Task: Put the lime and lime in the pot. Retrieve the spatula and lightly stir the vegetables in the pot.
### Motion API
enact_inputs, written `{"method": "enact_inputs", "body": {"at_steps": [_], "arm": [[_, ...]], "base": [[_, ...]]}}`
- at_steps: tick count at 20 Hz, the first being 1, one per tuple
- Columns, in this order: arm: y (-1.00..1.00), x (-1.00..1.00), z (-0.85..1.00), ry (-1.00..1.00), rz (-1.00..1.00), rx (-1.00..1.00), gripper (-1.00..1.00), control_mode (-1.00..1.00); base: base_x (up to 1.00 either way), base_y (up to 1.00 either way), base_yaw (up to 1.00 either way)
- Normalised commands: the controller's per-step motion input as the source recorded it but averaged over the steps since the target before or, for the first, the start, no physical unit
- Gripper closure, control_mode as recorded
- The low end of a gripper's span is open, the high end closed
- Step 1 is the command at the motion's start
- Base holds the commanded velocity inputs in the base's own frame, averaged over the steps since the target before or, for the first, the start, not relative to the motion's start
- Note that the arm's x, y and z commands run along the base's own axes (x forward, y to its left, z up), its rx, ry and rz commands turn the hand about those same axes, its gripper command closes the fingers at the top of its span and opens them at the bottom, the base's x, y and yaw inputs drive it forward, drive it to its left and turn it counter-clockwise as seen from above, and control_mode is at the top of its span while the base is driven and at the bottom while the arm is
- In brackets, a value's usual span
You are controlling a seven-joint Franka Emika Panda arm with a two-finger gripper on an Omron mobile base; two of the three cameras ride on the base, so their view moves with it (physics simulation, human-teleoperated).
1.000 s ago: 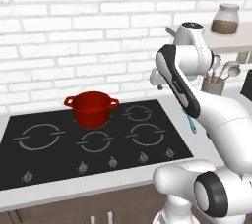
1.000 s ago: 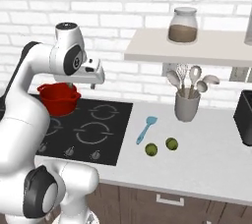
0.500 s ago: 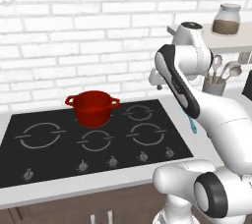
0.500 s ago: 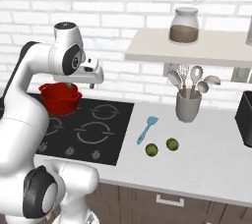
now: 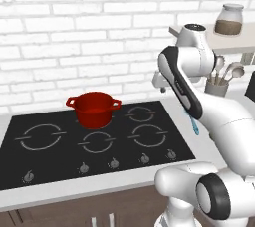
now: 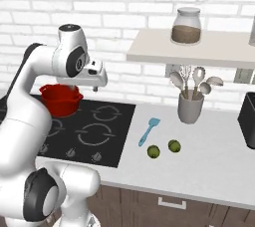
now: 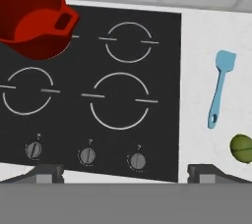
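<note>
From the right base view we saw both limes on the white bench (image 6: 209, 171): one lime (image 6: 153, 152) lay nearer the hob, the other lime (image 6: 174, 146) just beside it, apart from it. The spatula (image 6: 149, 131) lay flat just behind them, its light-blue blade pointing toward the wall, close to the right edge of the hob (image 6: 89, 131). The left base view gave us none of the limes, since the arm stood in front of that stretch of bench; only a short blue piece of the spatula (image 5: 193, 127) showed past the arm.

The pot (image 5: 94, 108) stood on the rear of the hob, well apart from the limes, and in the hand view we could look straight into it: the pot (image 7: 32, 14) held nothing.

The hand (image 6: 97, 82) hung above the hob, between the pot and the spatula, touching nothing. In the hand view its two fingertips (image 7: 47, 173) sat far apart at the bottom edge, so we took the hand as released and holding nothing. That view also showed the spatula (image 7: 220, 88) and one lime (image 7: 241, 148) off to the side.

Around these, a grey crock (image 6: 191, 107) of metal utensils stood against the wall behind the limes, a shelf (image 6: 189, 53) above it carried a glass jar (image 6: 186, 25), and a dark box (image 6: 247, 119) sat at the bench's right end.
</note>
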Motion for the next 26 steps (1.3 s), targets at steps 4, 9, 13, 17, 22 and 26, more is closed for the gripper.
{"method": "enact_inputs", "body": {"at_steps": [4, 9, 13, 17, 22, 26], "arm": [[-0.77, 0.0, -0.48, 0.15, 0.0, 0.0, -1.0, -1.0], [-0.75, -0.04, -0.66, 0.14, -0.04, 0.0, -1.0, -1.0], [-0.92, -0.11, -0.68, 0.02, -0.07, 0.01, -1.0, -1.0], [-0.68, -0.06, -0.86, 0.04, -0.02, -0.01, -1.0, -1.0], [-0.39, -0.05, -0.78, 0.05, 0.0, -0.16, -1.0, -1.0], [-0.56, 0.03, -0.48, 0.07, 0.0, -0.04, -1.0, -1.0]], "base": [[0.0, 0.0, 0.0], [0.0, 0.0, 0.0], [0.0, 0.0, 0.0], [0.0, 0.0, 0.0], [0.0, 0.0, 0.0], [0.0, 0.0, 0.0]]}}
